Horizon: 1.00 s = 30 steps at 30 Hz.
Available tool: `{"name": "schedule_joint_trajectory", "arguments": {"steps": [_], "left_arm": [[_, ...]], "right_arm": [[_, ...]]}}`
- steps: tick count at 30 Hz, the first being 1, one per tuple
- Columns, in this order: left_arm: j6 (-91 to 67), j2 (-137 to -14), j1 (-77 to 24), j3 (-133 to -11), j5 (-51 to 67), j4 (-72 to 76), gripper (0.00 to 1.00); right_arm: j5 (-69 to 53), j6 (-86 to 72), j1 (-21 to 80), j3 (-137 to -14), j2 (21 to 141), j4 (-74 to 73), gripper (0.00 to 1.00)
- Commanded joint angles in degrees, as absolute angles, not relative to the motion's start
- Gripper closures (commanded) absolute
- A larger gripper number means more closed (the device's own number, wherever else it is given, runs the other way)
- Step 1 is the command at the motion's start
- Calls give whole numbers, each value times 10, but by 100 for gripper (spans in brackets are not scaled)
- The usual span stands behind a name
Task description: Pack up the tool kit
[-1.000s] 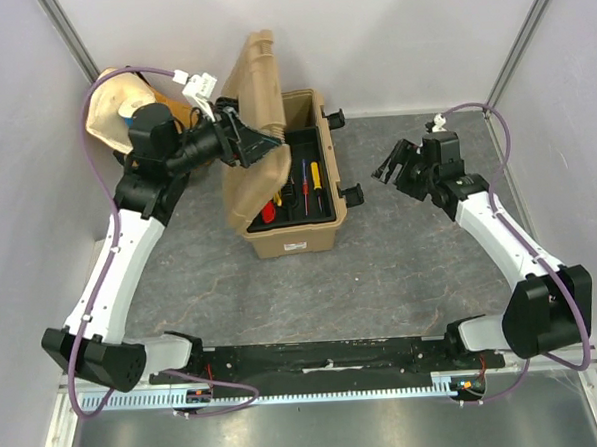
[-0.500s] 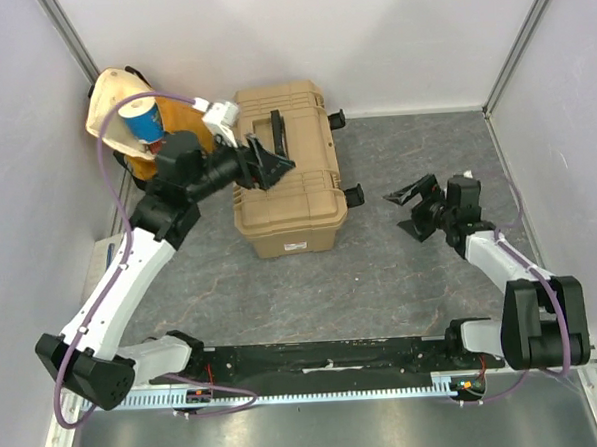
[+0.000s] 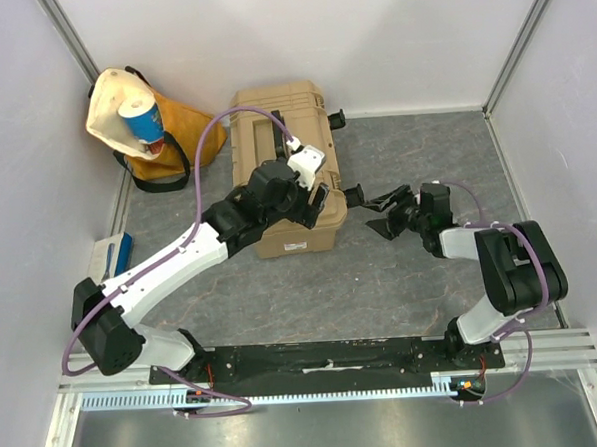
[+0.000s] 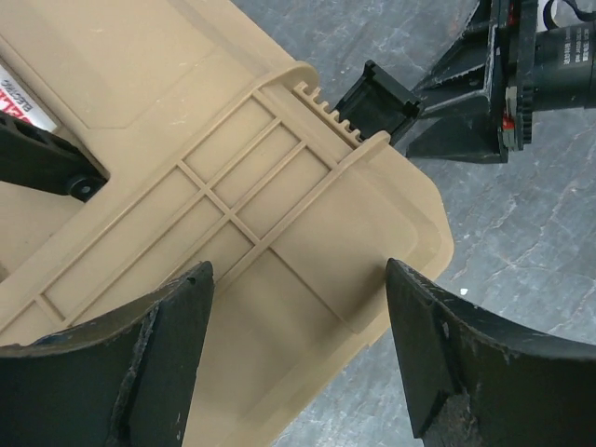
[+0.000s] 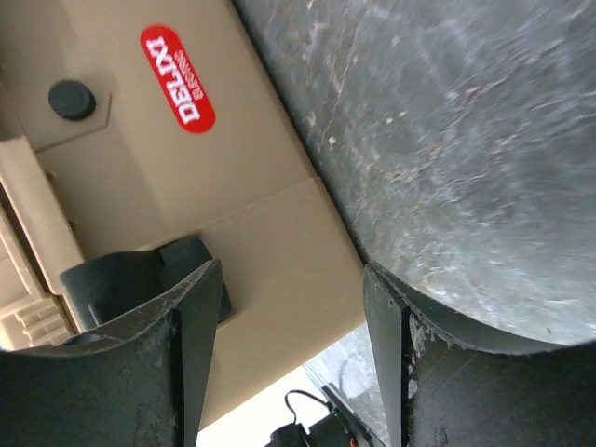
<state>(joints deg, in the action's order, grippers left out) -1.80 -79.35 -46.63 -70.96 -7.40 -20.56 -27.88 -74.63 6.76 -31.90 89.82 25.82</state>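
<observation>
1. The large tan plastic toolbox [image 3: 274,135], its lid shut, sits at 12 o'clock on the grey table [image 3: 382,289].
2. The left gripper [image 4: 296,270] hovers over the lid's 5 o'clock corner, jaws wide and empty.
3. The right gripper [image 3: 379,215], at the toolbox's 3 o'clock, is spread wide and empty beside a black latch [image 4: 382,98].

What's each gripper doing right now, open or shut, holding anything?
Left gripper: open, empty, over the lid of the closed tan plastic toolbox.
Right gripper: open, empty, beside its black side latch.
</observation>
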Motion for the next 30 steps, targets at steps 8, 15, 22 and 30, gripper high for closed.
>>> {"name": "schedule_joint_trajectory", "arguments": {"steps": [8, 15, 22, 30], "left_arm": [[35, -787, -474, -599, -149, -256, 20], [22, -789, -474, -564, -141, -273, 20], [14, -807, -474, -574, -134, -277, 20], [6, -821, -475, -591, -127, -286, 19]], "right_arm": [[-264, -800, 119, -303, 899, 440, 24], [-258, -834, 141, -296, 917, 522, 20], [-252, -833, 154, -284, 919, 566, 19], [-244, -759, 169, -322, 909, 459, 15]]}}
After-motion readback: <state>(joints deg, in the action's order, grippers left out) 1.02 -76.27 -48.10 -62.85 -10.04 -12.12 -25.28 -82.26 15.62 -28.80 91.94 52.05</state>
